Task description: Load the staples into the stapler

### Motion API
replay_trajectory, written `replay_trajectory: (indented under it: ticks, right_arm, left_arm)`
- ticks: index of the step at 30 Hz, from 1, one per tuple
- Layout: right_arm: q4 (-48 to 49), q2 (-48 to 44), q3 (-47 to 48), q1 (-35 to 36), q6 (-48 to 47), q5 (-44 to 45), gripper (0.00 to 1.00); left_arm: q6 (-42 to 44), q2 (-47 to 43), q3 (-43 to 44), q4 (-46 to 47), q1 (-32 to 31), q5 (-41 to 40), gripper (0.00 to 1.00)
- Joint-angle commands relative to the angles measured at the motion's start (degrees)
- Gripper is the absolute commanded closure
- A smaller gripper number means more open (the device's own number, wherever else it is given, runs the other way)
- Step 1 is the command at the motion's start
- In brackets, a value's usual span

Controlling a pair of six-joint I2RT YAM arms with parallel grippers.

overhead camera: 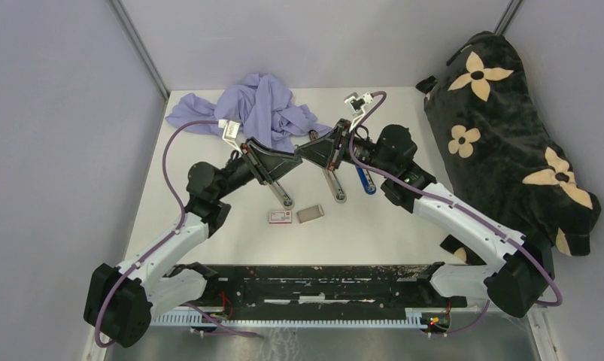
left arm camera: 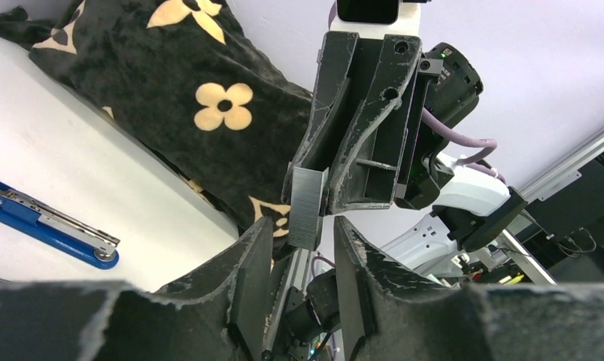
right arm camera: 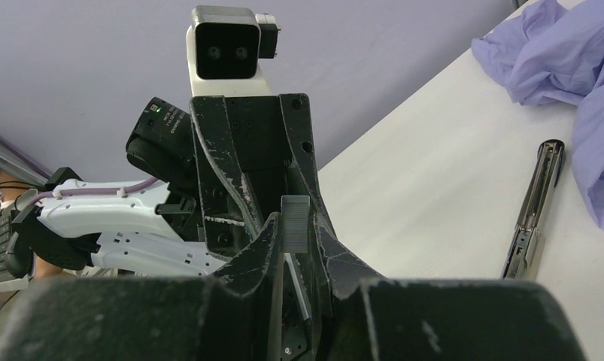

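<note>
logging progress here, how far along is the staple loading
Done: the grey tray is out of its box, one staple strip taken up. In hand: the right gripper pinches it in mid-air, between the open fingers of the left gripper. Left: getting it into a stapler; the blue stapler lies on the table.

Top camera: fixed high behind the arm bases, looking down and forward over the whole table (overhead camera: pixel 389 235); the blue stapler (overhead camera: pixel 365 181) lies just right of mid-frame, far off. Left wrist camera: low, left of the blue stapler, facing right past it toward the flowered cushion (left arm camera: pixel 171 90), its left gripper (left arm camera: pixel 302 223) filling the bottom edge, very near. Right wrist camera: beside the blue stapler, facing left away from it, toward the purple cloth (right arm camera: pixel 562 60), right gripper (right arm camera: pixel 295 226) close up. Both wrist views share the staple strip (left arm camera: pixel 308 208) and the opposite arm. Top view also holds stapler, cushion, cloth.
</note>
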Motion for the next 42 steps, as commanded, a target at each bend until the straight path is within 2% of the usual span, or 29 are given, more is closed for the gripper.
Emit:
replay_trajectory:
  ticks: [1,7,15,19,22,34,42]
  right_arm:
    - [4.1,-2.4,-0.6,-0.5,0.7,-1.2,0.82]
    - [4.3,-3.0,-1.4,-0.9,1.0,-1.6,0.83]
    - [5.1,-3.2,-1.8,-1.0,1.5,-2.2,0.82]
    - [6.0,-3.0,-1.9,-1.0,2.1,-2.9,0.82]
    - [7.4,-2.3,-2.1,-1.0,3.1,-3.6,0.82]
    - [10.0,-0.9,-1.9,-1.0,4.7,-5.4,0.82]
    - [11.0,-0.7,-1.9,-1.0,5.0,-6.1,0.82]
  left_arm:
    - [-2.0,-1.3,1.6,3.4,-0.1,-1.2,0.59]
    - [-2.0,-1.6,1.0,3.2,-0.2,-1.6,0.66]
    - [-2.0,-1.4,1.4,3.2,-0.2,-1.2,0.8]
    - [-2.2,-1.5,1.4,3.2,-0.2,-0.8,0.83]
    - [-2.6,-1.3,1.5,3.4,-0.2,-0.4,0.83]
    - [-4.1,-0.1,2.0,5.6,-0.2,1.3,0.71]
    - [-5.4,0.6,1.8,7.3,-0.2,1.9,0.72]
